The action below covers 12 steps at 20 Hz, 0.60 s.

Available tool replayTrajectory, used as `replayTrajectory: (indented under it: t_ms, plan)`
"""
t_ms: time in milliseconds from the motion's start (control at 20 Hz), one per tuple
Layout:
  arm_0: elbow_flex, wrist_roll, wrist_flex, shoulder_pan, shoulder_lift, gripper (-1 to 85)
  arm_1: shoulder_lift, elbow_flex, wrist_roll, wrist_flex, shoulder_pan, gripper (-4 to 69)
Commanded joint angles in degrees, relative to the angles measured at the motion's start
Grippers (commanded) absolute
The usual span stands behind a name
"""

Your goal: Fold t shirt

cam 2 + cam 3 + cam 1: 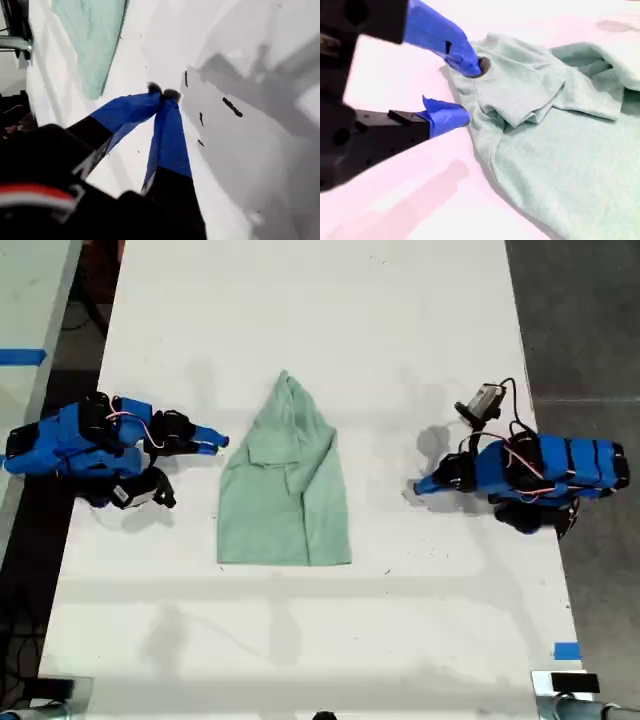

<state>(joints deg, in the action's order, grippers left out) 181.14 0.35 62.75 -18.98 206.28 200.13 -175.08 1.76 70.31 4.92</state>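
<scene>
The t shirt [285,490] lies flat in the middle of the white desk [400,340]. Its wide straight hem is toward the near side of the exterior view and its narrow point toward the far side. The sides look already turned in, with a sleeve lying creased on top.

My second gripper [462,92] is on the exterior view's left, right at the shirt's edge. Its jaws are well apart and hold nothing. Both blue tips hover above the desk, just short of the cloth's border. My first gripper [164,94] is on the exterior view's right, clear of the shirt. Its tips are pressed together on nothing, and there is bare desk between it and the cloth.

I judge the step in hand to be taking hold of this side edge for the next fold. To do it well:

- I should slide the lower jaw under the border, not just press on it, so I pinch every layer and not only the loose sleeve.
- I should close firmly before lifting and lift only a little, so the soft cloth does not drag the whole shirt sideways.
- I should carry the edge across evenly.
- My first gripper would have to part its jaws and come to the opposite edge if the fold needs both sides. A one-sided pull could skew the hem.
</scene>
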Motion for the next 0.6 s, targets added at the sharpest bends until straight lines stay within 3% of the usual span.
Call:
replayTrajectory:
  t_ms: [0,350,550]
  plan:
    - [1.9,8.3,-7.3,6.6,0.4,-0.1,0.8,-3.0,0.0,1.0,2.8,0.8]
    - [-5.4,2.6,-3.5,8.9,-5.0,-0.2,0.8,-3.0,0.1,1.0,3.3,0.8]
    - [-33.8,-7.6,-0.6,17.0,-51.6,-0.2,0.8,-3.0,0.1,1.0,3.4,0.8]
